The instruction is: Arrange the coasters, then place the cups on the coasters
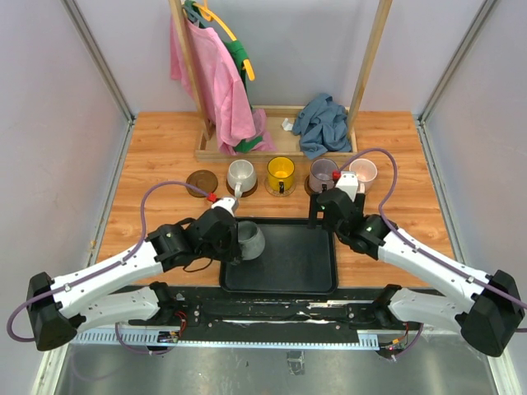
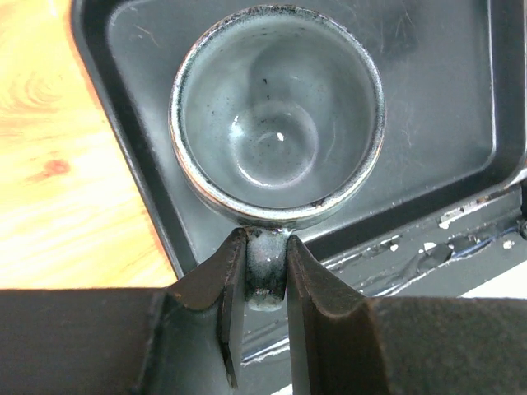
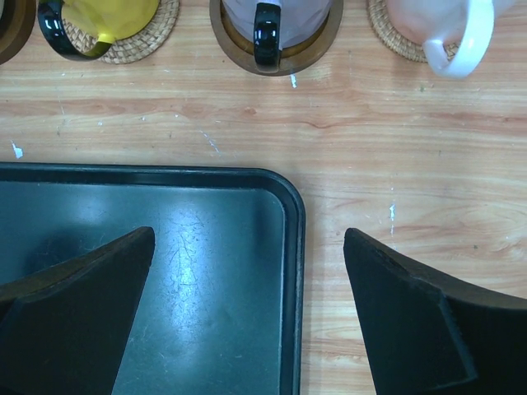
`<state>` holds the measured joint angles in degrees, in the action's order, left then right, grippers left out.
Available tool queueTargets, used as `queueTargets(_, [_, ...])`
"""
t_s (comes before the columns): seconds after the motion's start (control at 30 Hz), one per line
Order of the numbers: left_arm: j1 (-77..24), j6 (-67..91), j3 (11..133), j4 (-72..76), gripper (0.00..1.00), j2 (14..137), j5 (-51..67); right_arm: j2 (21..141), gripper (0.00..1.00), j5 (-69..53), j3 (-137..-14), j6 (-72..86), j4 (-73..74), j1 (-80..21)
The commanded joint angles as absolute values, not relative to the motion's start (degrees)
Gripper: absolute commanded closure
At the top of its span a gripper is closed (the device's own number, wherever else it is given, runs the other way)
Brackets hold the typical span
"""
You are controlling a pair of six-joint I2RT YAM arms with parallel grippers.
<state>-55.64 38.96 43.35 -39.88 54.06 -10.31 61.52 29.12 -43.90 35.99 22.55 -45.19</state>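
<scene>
A grey cup (image 1: 249,240) (image 2: 277,136) is over the left part of the black tray (image 1: 296,263), and my left gripper (image 1: 233,243) (image 2: 265,247) is shut on its handle (image 2: 265,267). An empty dark brown coaster (image 1: 201,182) lies at the left end of the row behind the tray. To its right, each on its own coaster, stand an off-white cup (image 1: 241,174), a yellow cup (image 1: 281,173) (image 3: 111,12), a lilac cup (image 1: 324,173) (image 3: 276,12) and a pale pink cup (image 1: 363,172) (image 3: 436,16). My right gripper (image 1: 317,216) (image 3: 247,239) hangs open and empty over the tray's far right corner (image 3: 292,197).
At the back stands a wooden rack (image 1: 280,148) with pink and green clothes (image 1: 218,82) hanging on it and a blue cloth (image 1: 323,123) in its base. Enclosure walls run along both table sides.
</scene>
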Motion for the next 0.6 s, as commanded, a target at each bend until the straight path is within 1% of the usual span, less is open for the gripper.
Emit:
queueTargets(0.0, [-56.0, 38.7, 47.5, -39.9, 0.99, 52.8, -17.6, 59.9, 0.00, 32.3, -42.9, 36.1, 23.4, -43.6])
queueTargets(0.3, [-56.0, 41.5, 51.6, -44.6, 0.99, 52.6, -30.8, 59.2, 0.00, 32.8, -42.2, 35.6, 22.8, -43.2])
queueTargets(0.57, [-55.6, 43.7, 51.5, -45.3, 0.99, 53.3, -43.0, 58.4, 0.00, 32.3, -41.2, 34.6, 21.8, -42.3])
